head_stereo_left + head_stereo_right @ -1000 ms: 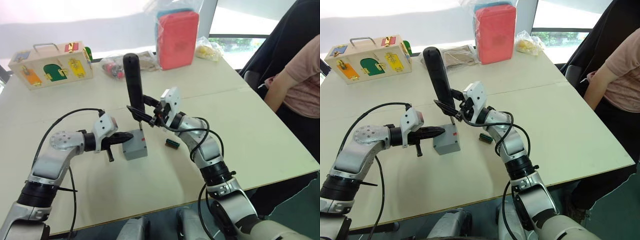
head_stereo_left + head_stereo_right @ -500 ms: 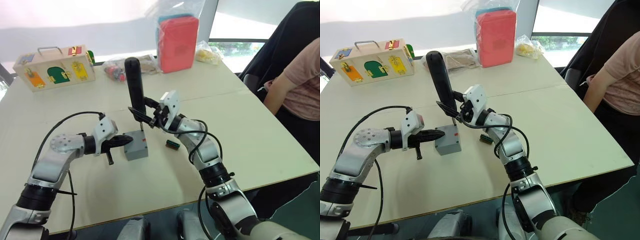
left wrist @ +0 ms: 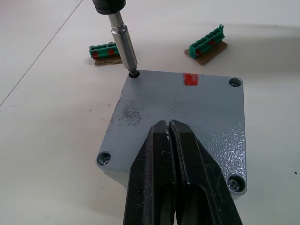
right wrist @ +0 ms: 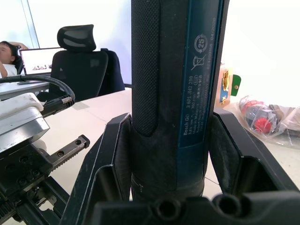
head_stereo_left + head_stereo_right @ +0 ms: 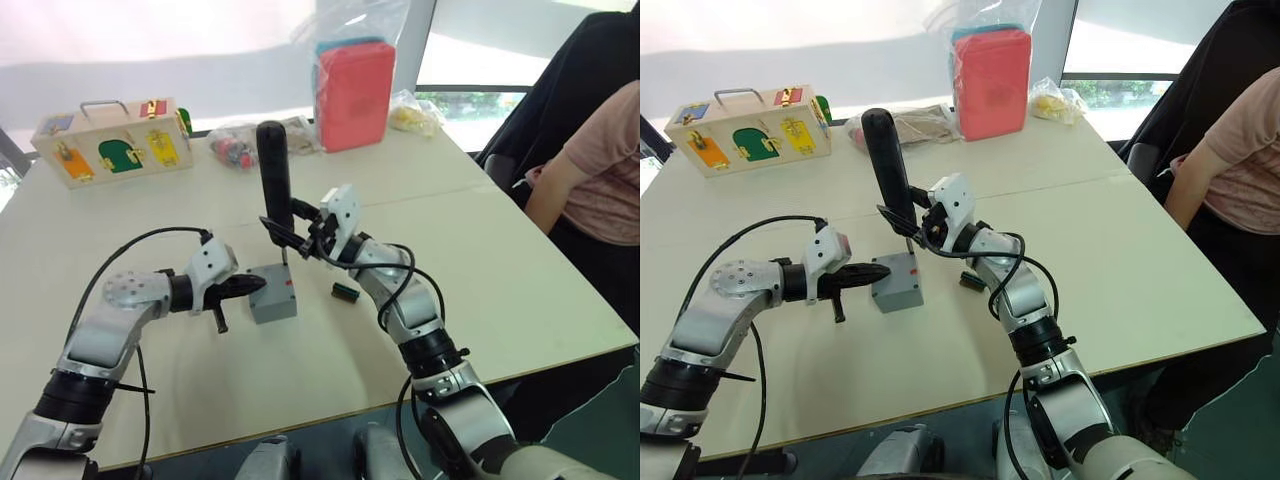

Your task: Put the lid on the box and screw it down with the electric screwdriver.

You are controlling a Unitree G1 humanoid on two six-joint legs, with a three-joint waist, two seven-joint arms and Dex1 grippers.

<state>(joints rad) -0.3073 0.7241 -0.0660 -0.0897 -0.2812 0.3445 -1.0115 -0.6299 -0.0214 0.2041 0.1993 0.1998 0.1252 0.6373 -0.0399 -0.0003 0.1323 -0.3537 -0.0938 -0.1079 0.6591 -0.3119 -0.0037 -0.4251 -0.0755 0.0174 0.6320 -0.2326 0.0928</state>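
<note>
The grey box (image 5: 275, 305) stands mid-table with the grey lid (image 3: 183, 110) seated on top, screw holes at its corners. My left gripper (image 3: 168, 127) is shut, and its fingertips lie on the lid near one edge. My right gripper (image 5: 291, 226) is shut on the black electric screwdriver (image 5: 274, 180), holding it upright above the box. The metal bit (image 3: 123, 44) reaches down into the lid's far corner hole (image 3: 134, 73). In the right wrist view the screwdriver (image 4: 173, 93) sits clamped between the two fingers (image 4: 115, 159).
Two green terminal blocks (image 3: 206, 44) lie on the table just past the box. A wooden box with coloured doors (image 5: 110, 140), a red-pink case in a bag (image 5: 355, 80) and small bags (image 5: 232, 142) stand at the far edge. A person (image 5: 590, 170) sits at right.
The view has shifted a little. Both grippers, the screwdriver and the box keep their places.
</note>
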